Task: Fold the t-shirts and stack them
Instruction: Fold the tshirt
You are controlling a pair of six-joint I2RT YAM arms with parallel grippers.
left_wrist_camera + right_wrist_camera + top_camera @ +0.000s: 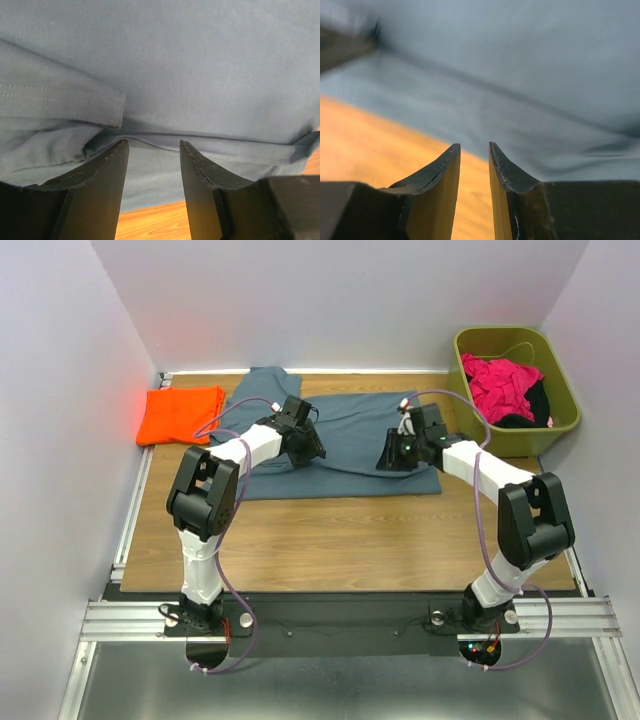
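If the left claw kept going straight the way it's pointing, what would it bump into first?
Most likely the blue-grey t-shirt. Its folded edge lies right in front of the left claw, whose tips stand open. How near the cloth is, the wrist view doesn't clearly show.

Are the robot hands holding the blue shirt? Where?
Nothing is held. The left gripper and right gripper stand open at the blue-grey shirt, with nothing between their fingers.
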